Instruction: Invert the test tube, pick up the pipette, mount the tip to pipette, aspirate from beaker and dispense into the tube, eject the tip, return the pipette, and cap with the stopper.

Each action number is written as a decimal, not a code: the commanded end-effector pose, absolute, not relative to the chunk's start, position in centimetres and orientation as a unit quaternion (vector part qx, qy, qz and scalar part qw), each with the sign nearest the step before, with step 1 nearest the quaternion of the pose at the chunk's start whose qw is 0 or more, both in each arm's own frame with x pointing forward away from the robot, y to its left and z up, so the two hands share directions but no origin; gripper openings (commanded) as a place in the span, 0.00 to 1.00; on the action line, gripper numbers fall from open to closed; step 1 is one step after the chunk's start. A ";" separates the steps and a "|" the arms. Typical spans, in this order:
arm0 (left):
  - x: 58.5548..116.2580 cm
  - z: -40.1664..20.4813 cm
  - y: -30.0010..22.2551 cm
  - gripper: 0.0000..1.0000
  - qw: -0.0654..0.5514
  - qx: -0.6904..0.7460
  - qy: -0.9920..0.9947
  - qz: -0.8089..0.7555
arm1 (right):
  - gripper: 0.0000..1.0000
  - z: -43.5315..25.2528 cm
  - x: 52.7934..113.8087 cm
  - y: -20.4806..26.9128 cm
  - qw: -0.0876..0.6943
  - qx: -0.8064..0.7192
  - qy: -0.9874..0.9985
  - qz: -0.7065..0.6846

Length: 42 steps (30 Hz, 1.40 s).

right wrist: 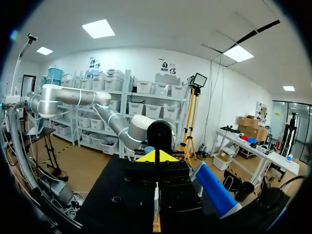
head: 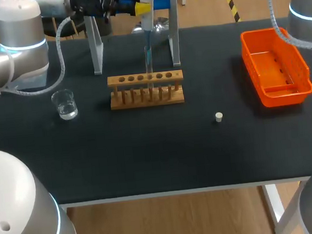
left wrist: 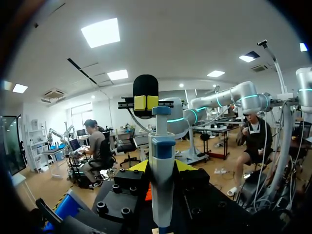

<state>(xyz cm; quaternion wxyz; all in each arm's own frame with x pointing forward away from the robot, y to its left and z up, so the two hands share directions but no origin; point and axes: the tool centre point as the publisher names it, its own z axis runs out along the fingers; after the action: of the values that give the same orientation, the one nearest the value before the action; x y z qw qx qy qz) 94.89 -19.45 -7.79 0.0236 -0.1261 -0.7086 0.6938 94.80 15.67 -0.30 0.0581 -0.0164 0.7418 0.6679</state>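
Pipette [head: 146, 13] hangs upright above the wooden rack [head: 146, 89], clamped in the left end effector [left wrist: 161, 166], its tip [head: 148, 57] aimed down at a middle hole. Right end effector [right wrist: 156, 157]: can't tell whether it grips anything. The danger, I'd say, is a tip slightly off centre dribbling onto the rack, or a low pass knocking it. Black bench [head: 149, 156] carries beaker [head: 65, 104], stopper [head: 219, 117] and orange tray [head: 250, 66], with a brightly lit room around

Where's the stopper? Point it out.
In the head view, the stopper lies on the table, right of the wooden rack and left of the orange basket.
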 end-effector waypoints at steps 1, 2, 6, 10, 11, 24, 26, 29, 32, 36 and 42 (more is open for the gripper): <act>94.8 -7.8 -19.4 0.00 0.023 -0.126 -0.708 0.694 | 0.00 -0.1 94.8 16.4 0.054 -0.017 0.741 0.669; 94.8 -7.8 -19.4 0.00 0.023 -0.126 -0.708 0.694 | 0.00 -0.1 94.7 16.6 0.052 -0.017 0.742 0.668; 94.8 -7.8 -19.4 0.00 0.023 -0.126 -0.708 0.694 | 0.00 0.0 94.5 17.5 0.040 -0.013 0.742 0.669; 94.8 -7.8 -19.4 0.00 0.023 -0.126 -0.708 0.694 | 0.00 0.2 94.2 18.4 0.027 -0.013 0.736 0.676; 94.8 -7.8 -19.4 0.00 0.023 -0.126 -0.708 0.694 | 0.00 0.2 94.1 18.6 0.025 -0.015 0.735 0.678; 94.8 -7.8 -19.4 0.00 0.023 -0.126 -0.708 0.694 | 0.00 0.4 93.1 20.8 0.011 -0.033 0.726 0.687; 94.8 -7.8 -19.4 0.00 0.023 -0.126 -0.708 0.694 | 0.00 0.3 93.2 21.0 0.010 -0.033 0.726 0.687; 94.8 -7.8 -19.4 0.00 0.023 -0.126 -0.708 0.694 | 0.00 0.2 93.3 21.3 0.009 -0.033 0.726 0.687; 94.8 -7.8 -19.4 0.00 0.023 -0.126 -0.708 0.694 | 0.00 0.2 93.4 21.5 0.009 -0.034 0.726 0.687; 94.8 -7.8 -19.4 0.00 0.023 -0.126 -0.708 0.694 | 0.00 0.1 93.3 21.7 0.006 -0.039 0.723 0.690; 94.8 -7.8 -19.4 0.00 0.023 -0.126 -0.708 0.694 | 0.00 0.0 93.3 22.2 0.001 -0.040 0.721 0.691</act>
<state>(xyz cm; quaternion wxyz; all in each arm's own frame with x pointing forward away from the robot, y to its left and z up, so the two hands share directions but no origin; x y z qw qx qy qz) 94.89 -19.45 -7.79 0.0236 -0.1261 -0.7086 0.6938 93.09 21.94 0.10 0.0021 -0.0385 0.7220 0.6909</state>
